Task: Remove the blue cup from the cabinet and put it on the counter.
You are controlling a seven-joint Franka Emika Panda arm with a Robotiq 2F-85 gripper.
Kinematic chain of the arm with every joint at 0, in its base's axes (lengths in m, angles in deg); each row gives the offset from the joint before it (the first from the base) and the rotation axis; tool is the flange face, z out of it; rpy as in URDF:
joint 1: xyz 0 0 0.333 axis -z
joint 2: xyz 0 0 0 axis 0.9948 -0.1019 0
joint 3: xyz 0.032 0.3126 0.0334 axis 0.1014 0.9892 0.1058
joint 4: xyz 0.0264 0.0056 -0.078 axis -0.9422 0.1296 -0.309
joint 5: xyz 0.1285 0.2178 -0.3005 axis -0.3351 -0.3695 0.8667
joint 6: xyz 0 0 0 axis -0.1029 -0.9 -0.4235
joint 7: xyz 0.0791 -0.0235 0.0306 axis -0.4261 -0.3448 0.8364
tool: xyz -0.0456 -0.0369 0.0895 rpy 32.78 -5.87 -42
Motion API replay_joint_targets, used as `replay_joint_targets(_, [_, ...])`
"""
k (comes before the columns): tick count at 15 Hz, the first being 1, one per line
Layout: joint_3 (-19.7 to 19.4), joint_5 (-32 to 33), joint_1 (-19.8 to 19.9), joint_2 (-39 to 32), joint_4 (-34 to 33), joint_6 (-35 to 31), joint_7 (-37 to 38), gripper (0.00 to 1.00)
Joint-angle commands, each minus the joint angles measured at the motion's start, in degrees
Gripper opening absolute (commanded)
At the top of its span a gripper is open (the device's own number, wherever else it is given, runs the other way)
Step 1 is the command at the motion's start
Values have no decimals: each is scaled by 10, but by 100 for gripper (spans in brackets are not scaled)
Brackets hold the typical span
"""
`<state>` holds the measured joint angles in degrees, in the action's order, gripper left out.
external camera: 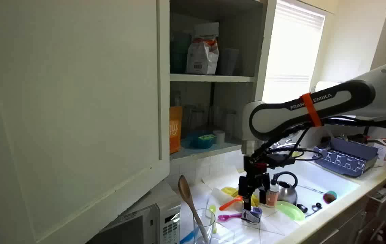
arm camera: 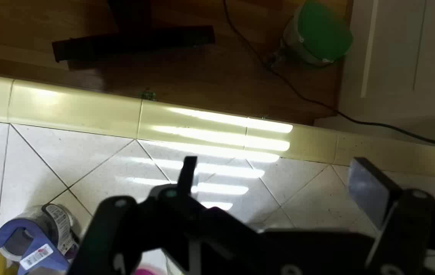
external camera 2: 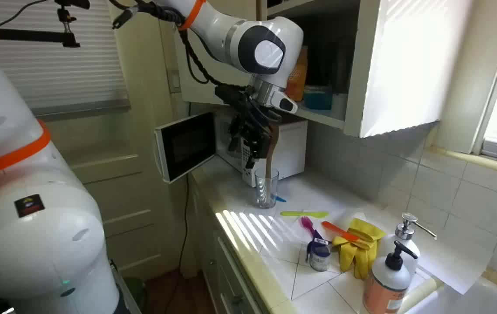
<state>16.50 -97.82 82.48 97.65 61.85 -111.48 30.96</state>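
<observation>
Blue cup (external camera: 180,53) upright, axis vertical.

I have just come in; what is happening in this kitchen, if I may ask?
A robot arm holds its open, empty gripper above the counter. The task is to bring the blue cup out of the open cabinet and onto the counter. It is apparently the dark teal tumbler left of the white bag in an exterior view, not yet taken out.

counter (arm camera: 72,160): glossy tile | spoon (external camera: 186,196): smooth wood | kettle (external camera: 287,195): shiny metal | cabinet (external camera 2: 405,69): chipped paint
</observation>
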Motion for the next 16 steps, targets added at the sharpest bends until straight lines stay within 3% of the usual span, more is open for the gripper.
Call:
replay_joint_targets(1, [5,-1,5,0,-1,1,-1,100])
replay_joint_targets(7, [11,12,6,-6,-17,9,22,100])
replay_joint_targets(13, [82,173,1,23,-143,92,198,100])
replay_joint_targets(16, [112,251,1,28,-217,131,220,100])
